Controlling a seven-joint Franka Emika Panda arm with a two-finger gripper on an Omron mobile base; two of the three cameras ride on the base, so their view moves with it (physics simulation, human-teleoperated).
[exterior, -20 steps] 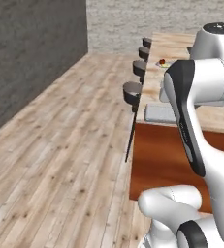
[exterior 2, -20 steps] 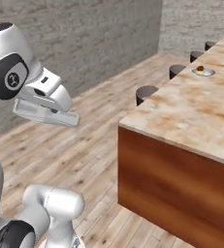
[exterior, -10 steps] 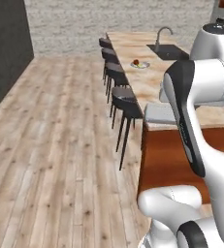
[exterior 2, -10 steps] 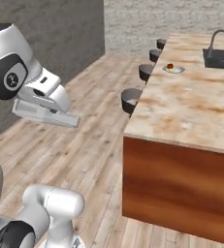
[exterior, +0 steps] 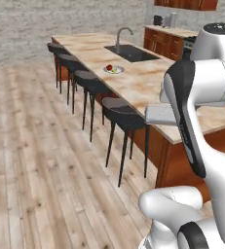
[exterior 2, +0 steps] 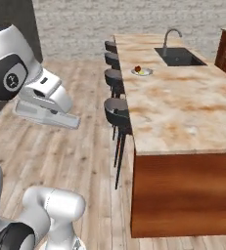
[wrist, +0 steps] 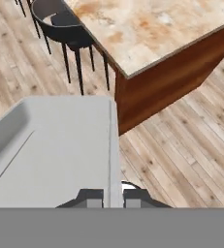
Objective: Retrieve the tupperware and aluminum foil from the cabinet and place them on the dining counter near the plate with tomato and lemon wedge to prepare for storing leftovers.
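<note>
My gripper [wrist: 112,197] is shut on the rim of the tupperware [wrist: 60,150], a shallow pale grey container held out level over the wooden floor. From the base views the tupperware [exterior 2: 47,115] [exterior: 159,115] hangs under the hand, short of the near end of the dining counter [exterior 2: 178,105] [exterior: 138,85]. Far along the counter sits the plate [exterior 2: 142,72] [exterior: 113,70] with the tomato [exterior 2: 137,69] [exterior: 109,67] and the lemon wedge [exterior 2: 144,72]. The aluminum foil is out of view.
A row of black stools [exterior 2: 115,110] [exterior: 120,111] lines the counter's floor side; the nearest stool [wrist: 60,22] is just ahead of the tupperware. A dark sink [exterior 2: 179,56] with a tap lies beyond the plate. Wooden floor [exterior: 31,160] is open to the left.
The whole picture has shifted as the base turned and drove: the counter now runs along its length with sink and plate in view. The tupperware stays in the gripper.
</note>
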